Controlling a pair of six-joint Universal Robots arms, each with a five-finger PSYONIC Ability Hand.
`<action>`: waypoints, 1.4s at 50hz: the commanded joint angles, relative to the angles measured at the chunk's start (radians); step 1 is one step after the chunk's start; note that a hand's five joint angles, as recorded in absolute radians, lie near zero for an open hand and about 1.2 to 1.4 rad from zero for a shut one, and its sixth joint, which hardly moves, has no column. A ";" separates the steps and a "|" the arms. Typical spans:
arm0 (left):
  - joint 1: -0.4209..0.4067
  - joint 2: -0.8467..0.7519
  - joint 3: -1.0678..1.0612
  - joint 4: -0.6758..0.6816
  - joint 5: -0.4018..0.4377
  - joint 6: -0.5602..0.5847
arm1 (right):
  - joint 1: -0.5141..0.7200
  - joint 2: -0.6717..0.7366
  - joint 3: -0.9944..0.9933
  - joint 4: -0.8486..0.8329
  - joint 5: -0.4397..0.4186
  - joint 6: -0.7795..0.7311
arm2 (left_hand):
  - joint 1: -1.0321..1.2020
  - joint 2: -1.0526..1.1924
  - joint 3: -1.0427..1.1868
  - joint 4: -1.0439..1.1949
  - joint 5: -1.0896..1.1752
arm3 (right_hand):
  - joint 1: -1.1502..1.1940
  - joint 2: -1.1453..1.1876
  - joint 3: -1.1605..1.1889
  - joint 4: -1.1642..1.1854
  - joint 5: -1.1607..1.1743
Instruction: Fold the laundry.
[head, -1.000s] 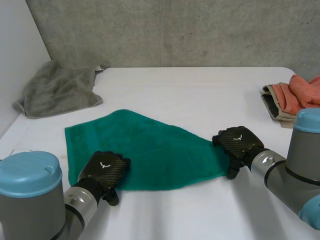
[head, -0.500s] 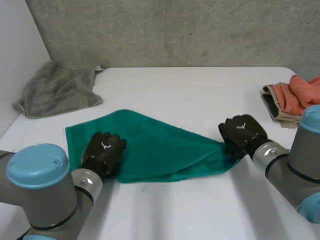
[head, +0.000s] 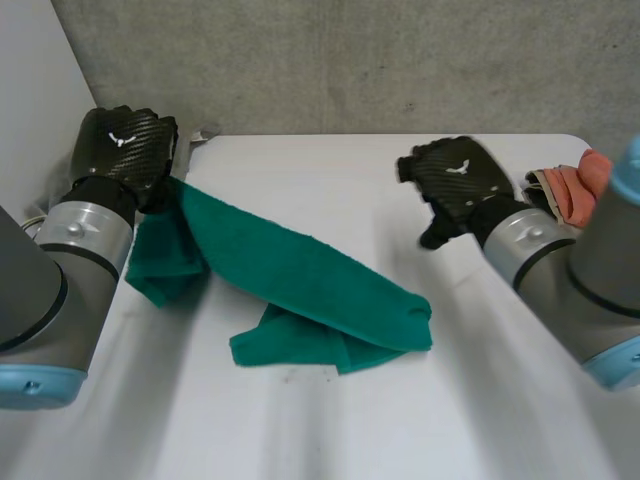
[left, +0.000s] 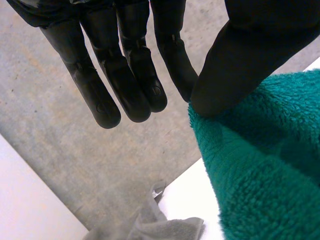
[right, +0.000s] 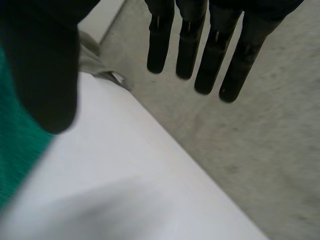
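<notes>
A green towel (head: 320, 280) hangs from my left hand (head: 128, 150), which is raised at the table's far left. From there the cloth slopes down to a bunched heap on the table. In the left wrist view my thumb (left: 240, 70) presses into the green towel (left: 260, 165) at its edge, beside nearly straight fingers (left: 125, 75). My right hand (head: 460, 180) hovers above the table at the far right, apart from the towel. Its fingers (right: 200, 45) are straight with nothing between them and the thumb. A strip of green towel (right: 12, 165) lies beside that thumb.
Stacked salmon and beige cloths (head: 565, 195) sit at the right edge of the white table (head: 330, 170). A crumpled grey cloth (left: 150, 225) lies at the far left corner below my left hand, against the concrete wall.
My left hand has lifted its towel corner up and back to the far left. The right hand has let go of its corner and risen away. The towel now lies bunched.
</notes>
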 joint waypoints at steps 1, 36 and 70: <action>-0.006 -0.002 0.021 -0.019 0.000 -0.011 | -0.002 0.034 -0.035 0.142 0.102 0.222 | 0.260 0.202 0.209 0.200 0.249 | -0.083 -0.153 -0.164 -0.166 -0.172; -0.060 0.046 0.088 -0.050 0.000 -0.051 | -0.119 0.119 0.201 0.227 -0.056 0.612 | 0.260 0.202 0.209 0.200 0.249 | 0.108 0.038 0.027 0.025 0.019; -0.065 0.053 0.065 -0.070 0.002 -0.051 | 0.037 0.348 -0.198 0.259 0.059 0.761 | 0.260 0.202 0.209 0.200 0.249 | 0.126 0.055 0.044 0.042 0.036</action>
